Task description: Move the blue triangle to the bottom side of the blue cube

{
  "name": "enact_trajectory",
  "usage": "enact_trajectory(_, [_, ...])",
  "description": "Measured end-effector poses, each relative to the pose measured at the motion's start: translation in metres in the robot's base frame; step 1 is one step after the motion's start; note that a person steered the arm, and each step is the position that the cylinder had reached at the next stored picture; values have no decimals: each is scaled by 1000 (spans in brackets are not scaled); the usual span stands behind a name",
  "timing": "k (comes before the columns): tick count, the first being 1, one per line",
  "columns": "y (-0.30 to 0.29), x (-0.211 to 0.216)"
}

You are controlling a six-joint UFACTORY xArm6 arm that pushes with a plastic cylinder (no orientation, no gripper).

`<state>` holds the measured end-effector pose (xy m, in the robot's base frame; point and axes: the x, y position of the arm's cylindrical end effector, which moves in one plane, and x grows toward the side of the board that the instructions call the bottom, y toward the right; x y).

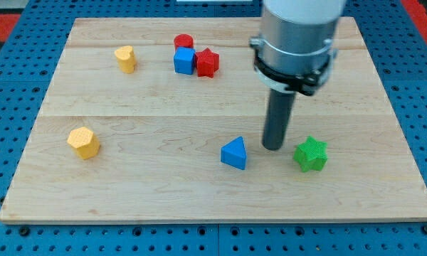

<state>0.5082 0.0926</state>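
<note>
Because the blue triangle (234, 153) lies near the view's bottom, well apart from the blue cube (183, 60) at the view's top, a long push is needed, and my tip (273, 147) stands just beside the triangle on its right (a plain rod, nothing to open or close, and it holds nothing). From the view's left: 2 yellow blocks (83, 142) (126, 58) stay far from the route, a red cylinder (183, 42) and a red star (207, 62) touch the cube, and a green star (311, 153) sits right of my tip. I judge that a push from this side could send the triangle only leftward, or rotate it off the rod; overshooting would knock the cube.
</note>
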Motion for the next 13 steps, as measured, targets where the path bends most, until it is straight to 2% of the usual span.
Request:
enact_trajectory(2, [-74, 14])
enact_trajectory(3, [-62, 15])
enact_trajectory(6, [-80, 29])
enact_trajectory(8, [-77, 4])
enact_trajectory(10, [-60, 4])
enact_trajectory(11, [-77, 31])
enact_trajectory(12, [-116, 40])
enact_trajectory(13, [-119, 5])
